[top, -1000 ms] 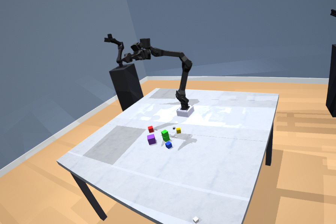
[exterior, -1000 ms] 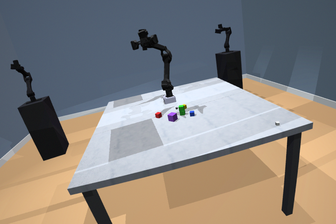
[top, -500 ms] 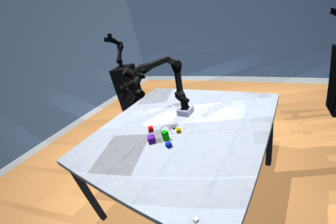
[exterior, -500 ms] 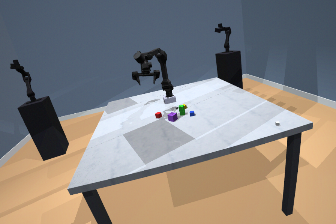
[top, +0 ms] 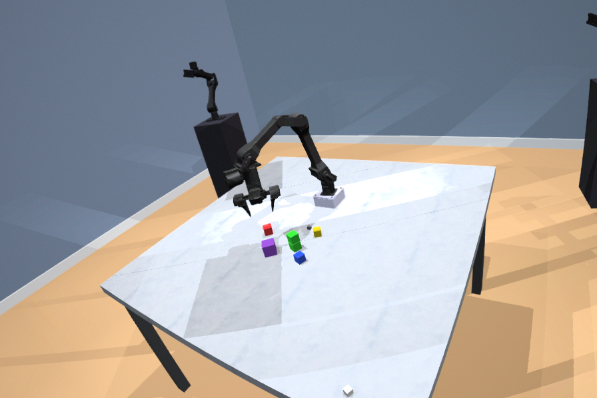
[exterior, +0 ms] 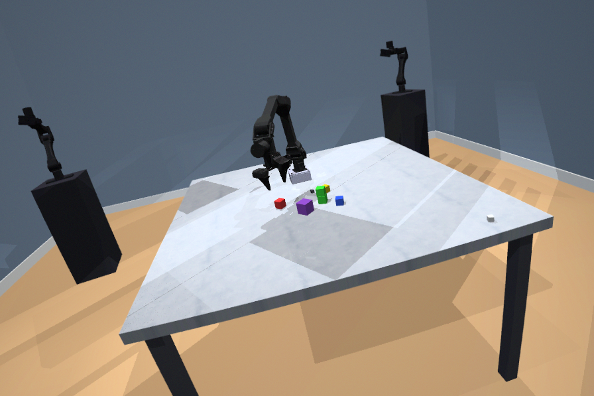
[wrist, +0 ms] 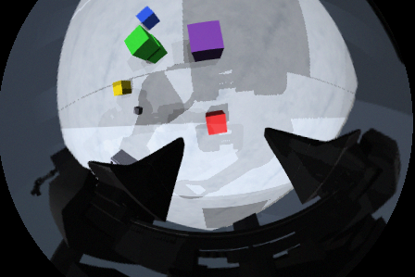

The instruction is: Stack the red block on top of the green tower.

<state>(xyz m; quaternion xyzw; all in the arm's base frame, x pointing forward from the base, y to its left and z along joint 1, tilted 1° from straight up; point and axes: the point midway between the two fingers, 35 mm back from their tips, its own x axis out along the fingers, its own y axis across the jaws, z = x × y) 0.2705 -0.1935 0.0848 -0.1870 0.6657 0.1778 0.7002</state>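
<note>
The red block (top: 267,229) (exterior: 279,203) (wrist: 216,123) lies on the table, apart from the other blocks. The green tower (top: 293,241) (exterior: 321,194) (wrist: 145,44) is two green blocks, one on the other, and stands upright. My gripper (top: 261,213) (exterior: 276,185) (wrist: 225,136) is open and empty, pointing down. It hangs above the table near the red block, on the side toward the arm's base. In the wrist view the red block shows between the fingertips and a little beyond them.
A larger purple block (top: 268,247) (exterior: 304,206) (wrist: 206,40) lies between the red block and the tower's front. A blue block (top: 299,257) (exterior: 339,200) (wrist: 147,18), a yellow block (top: 317,232) (wrist: 121,88) and a tiny dark cube (top: 308,227) (wrist: 138,110) lie around the tower. A white cube (top: 347,390) (exterior: 490,217) lies far off.
</note>
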